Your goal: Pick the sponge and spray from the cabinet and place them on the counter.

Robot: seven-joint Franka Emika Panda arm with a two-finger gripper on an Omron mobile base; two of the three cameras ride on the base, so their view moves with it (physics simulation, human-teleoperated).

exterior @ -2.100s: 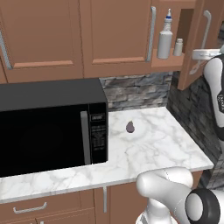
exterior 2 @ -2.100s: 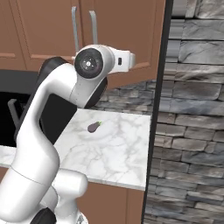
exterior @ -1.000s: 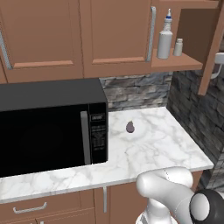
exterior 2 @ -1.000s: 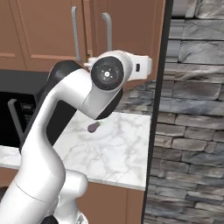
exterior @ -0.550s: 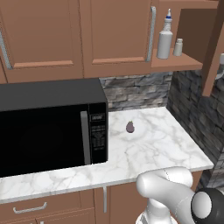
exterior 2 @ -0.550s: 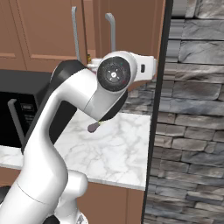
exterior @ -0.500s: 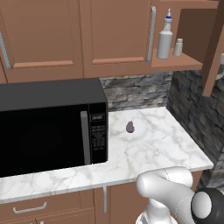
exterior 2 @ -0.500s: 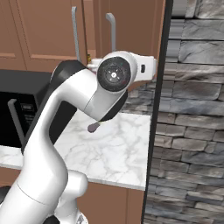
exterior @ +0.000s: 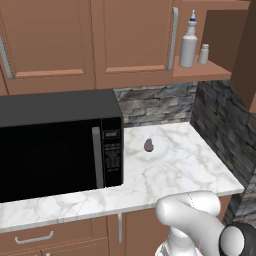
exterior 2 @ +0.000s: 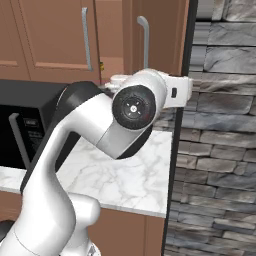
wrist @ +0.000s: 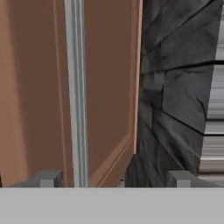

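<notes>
The spray (exterior: 188, 44) stands upright on the shelf of the open cabinet (exterior: 200, 73), top right in the left base view. The sponge is hidden. The cabinet door (exterior: 246, 50) stands swung out to the right. In the hand view my gripper (wrist: 113, 179) is open, its fingertips (wrist: 46, 178) wide apart, right in front of the door's long silver handle (wrist: 75, 87). The handle runs just inside the left fingertip. The marble counter (exterior: 175, 165) lies below the cabinet.
A small white shaker bottle (exterior: 203, 53) stands beside the spray. A dark purple egg-shaped object (exterior: 148, 145) lies on the counter. A black microwave (exterior: 55, 145) takes up the counter's left. A stone wall (wrist: 179, 87) closes the right side behind the door.
The cabinet door has swung further open to the right, uncovering more of the shelf. My hand has followed it out past the right edge of the left base view.
</notes>
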